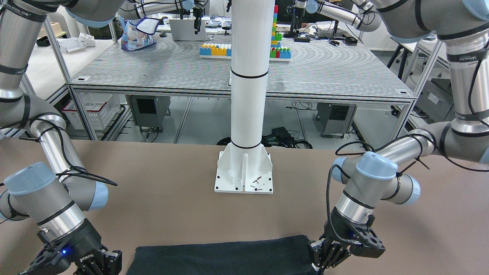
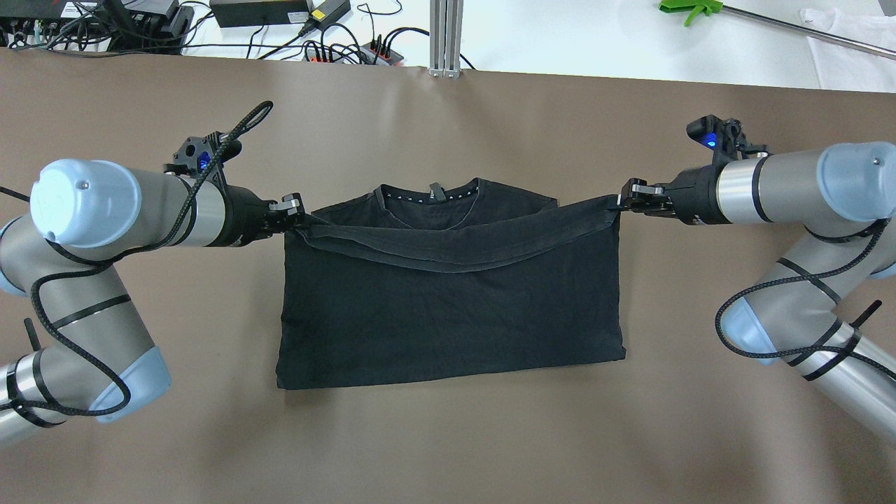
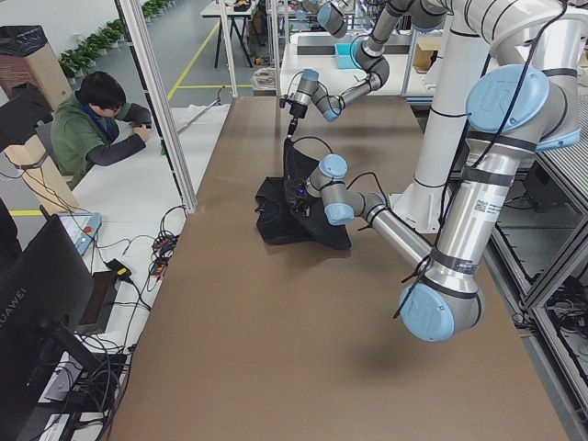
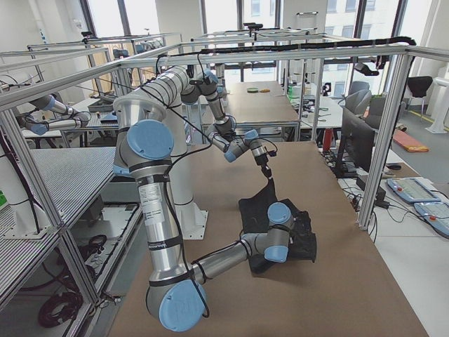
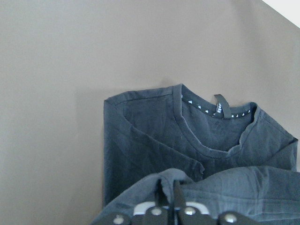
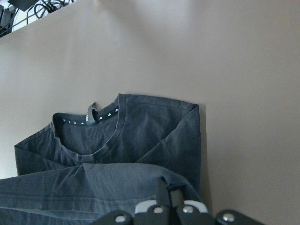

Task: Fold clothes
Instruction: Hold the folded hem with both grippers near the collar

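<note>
The clothes are one black T-shirt [image 2: 448,315] lying on the brown table [image 2: 448,448], with its collar [image 2: 428,196] at the far end. My left gripper [image 2: 299,215] is shut on one corner of the hem. At the other corner, my right gripper [image 2: 621,201] is shut on the same hem. This hem [image 2: 455,259] is lifted and stretched between them, sagging in the middle just short of the collar. In the left wrist view the fingers [image 5: 165,199] pinch bunched fabric. The right wrist view shows the same: fingers [image 6: 163,194] closed on cloth. Below, the shirt's lower layer [image 6: 140,136] rests flat.
The white pillar's base [image 1: 244,172] is bolted to the table on the robot's side of the shirt. Cables and power strips [image 2: 336,49] lie past the far table edge. A person [image 3: 92,129] sits beside the table. Bare brown tabletop surrounds the shirt.
</note>
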{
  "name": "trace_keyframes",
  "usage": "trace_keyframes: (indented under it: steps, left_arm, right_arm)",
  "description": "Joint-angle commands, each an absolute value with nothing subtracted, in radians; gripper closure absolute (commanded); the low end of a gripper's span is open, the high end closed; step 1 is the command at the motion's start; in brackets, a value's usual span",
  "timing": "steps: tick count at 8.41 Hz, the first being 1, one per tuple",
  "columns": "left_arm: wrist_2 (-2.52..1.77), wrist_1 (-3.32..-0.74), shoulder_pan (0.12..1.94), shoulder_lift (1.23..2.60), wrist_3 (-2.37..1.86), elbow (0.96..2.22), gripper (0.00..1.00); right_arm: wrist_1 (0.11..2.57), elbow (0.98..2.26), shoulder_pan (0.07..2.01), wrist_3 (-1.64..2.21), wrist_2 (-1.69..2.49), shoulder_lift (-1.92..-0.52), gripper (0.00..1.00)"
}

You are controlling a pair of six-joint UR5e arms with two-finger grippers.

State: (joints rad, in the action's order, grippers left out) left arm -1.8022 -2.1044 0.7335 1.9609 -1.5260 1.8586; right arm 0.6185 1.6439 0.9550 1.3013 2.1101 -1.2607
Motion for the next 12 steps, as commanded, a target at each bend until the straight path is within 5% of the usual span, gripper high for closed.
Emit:
trace_keyframes:
  steps: [1,6,12]
  left_arm:
    - [-1.805,-2.103,0.791,1.979,-1.496,1.790,1.00]
    - [-1.804,-2.106,0.815,2.016,-1.437,1.665,1.00]
    - [-1.818,-2.103,0.824,2.042,-1.442,1.719,1.00]
  right_arm:
    - [0.618,1.564,0.951,1.301,2.013,-1.217,1.00]
    - [0.618,1.499,0.948,1.286,1.985,-1.209,1.00]
    - [0.621,1.526,0.948,1.308,1.980,-1.194,1.00]
